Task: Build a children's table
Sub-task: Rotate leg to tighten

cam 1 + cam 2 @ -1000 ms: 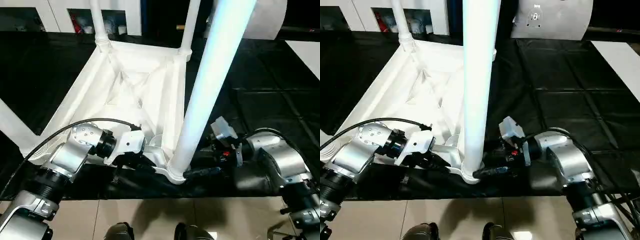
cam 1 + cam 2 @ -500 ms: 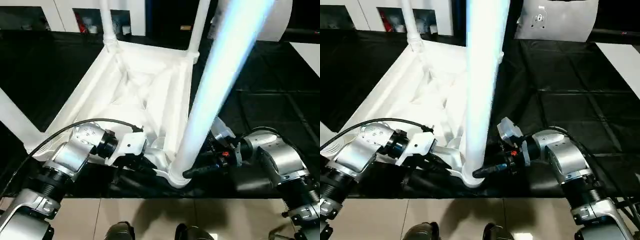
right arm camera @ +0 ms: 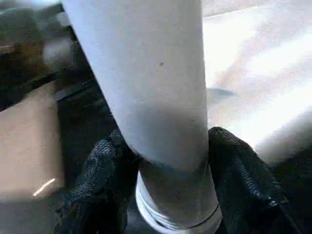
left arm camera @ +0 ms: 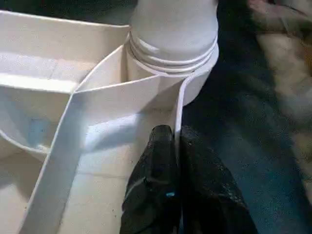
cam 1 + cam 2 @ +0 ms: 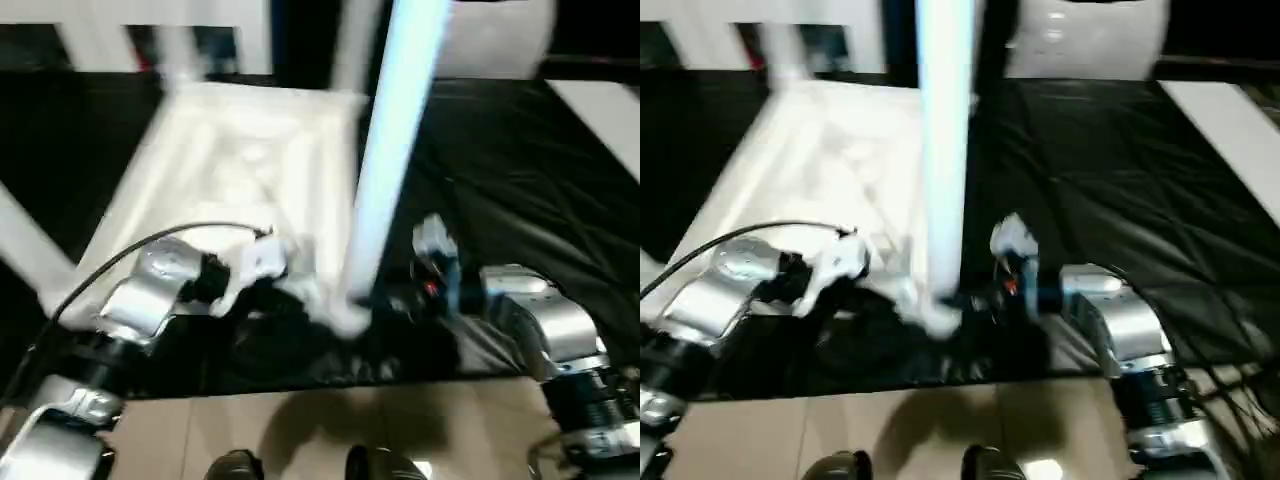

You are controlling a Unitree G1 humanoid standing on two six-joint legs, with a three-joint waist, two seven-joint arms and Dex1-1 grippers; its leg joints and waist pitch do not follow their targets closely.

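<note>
The upturned table [image 5: 240,170] lies on the black floor mat [image 5: 520,170], its 5 o'clock corner leg [image 5: 390,150] grasped low by the right jaws [image 3: 161,161], left jaws [image 4: 171,146] pinching its rim: light, stiff, probably slippery.

Black mat [image 5: 520,190], beige tiled floor [image 5: 300,430]

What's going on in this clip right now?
The robot is assembling a white children's table that lies upside down on a black mat. The left gripper is shut on the thin rim wall of the tabletop next to the near corner socket. The right gripper has a finger on each side of the base of the upright leg standing in that socket.
</note>
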